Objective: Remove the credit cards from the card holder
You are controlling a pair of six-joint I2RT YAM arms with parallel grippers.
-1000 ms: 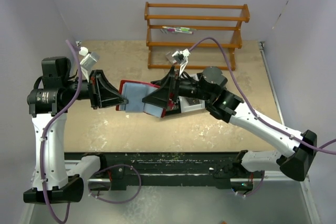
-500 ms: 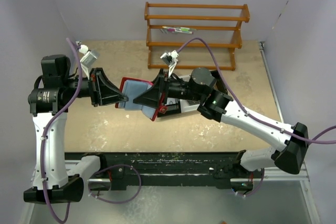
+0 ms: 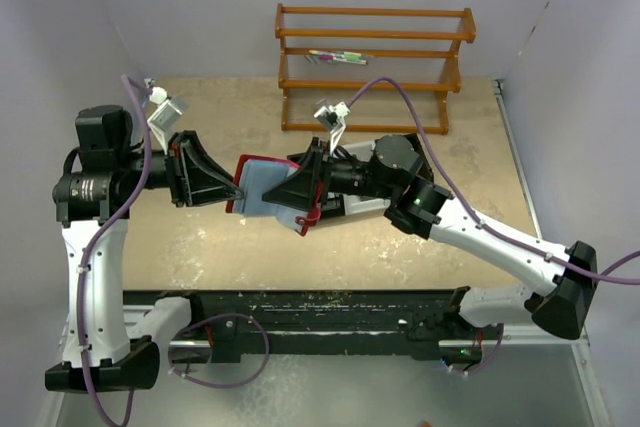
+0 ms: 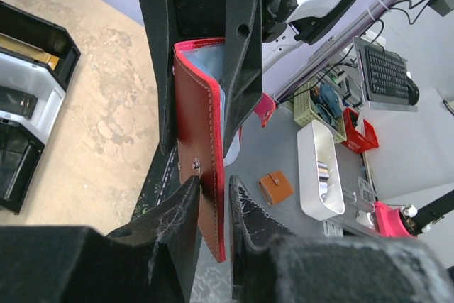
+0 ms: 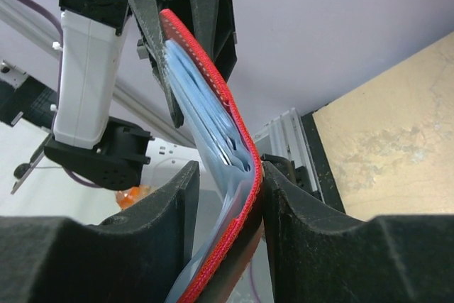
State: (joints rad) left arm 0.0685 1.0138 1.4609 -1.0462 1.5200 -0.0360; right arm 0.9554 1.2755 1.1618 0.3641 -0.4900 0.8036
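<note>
The red card holder [image 3: 262, 185] hangs in the air between my two grippers, its clear sleeves facing up. My left gripper [image 3: 236, 194] straddles the holder's left edge: one finger touches it and a thin gap shows at the other. My right gripper [image 3: 300, 197] is shut on the opposite end, with the red cover [image 5: 245, 196] against one finger and the sleeves [image 5: 198, 97] bulging toward the other. The credit cards show only as thin edges [image 5: 228, 152] inside the sleeves.
A wooden rack [image 3: 375, 67] stands at the back of the table. A black-and-white tray [image 3: 352, 205] lies under my right arm, and the left wrist view also shows the tray [image 4: 28, 97]. A black rail [image 3: 300, 309] runs along the near edge.
My right gripper has closed onto the card holder's right end and tilted it. My left gripper's jaws have loosened a little round the holder's left edge.
</note>
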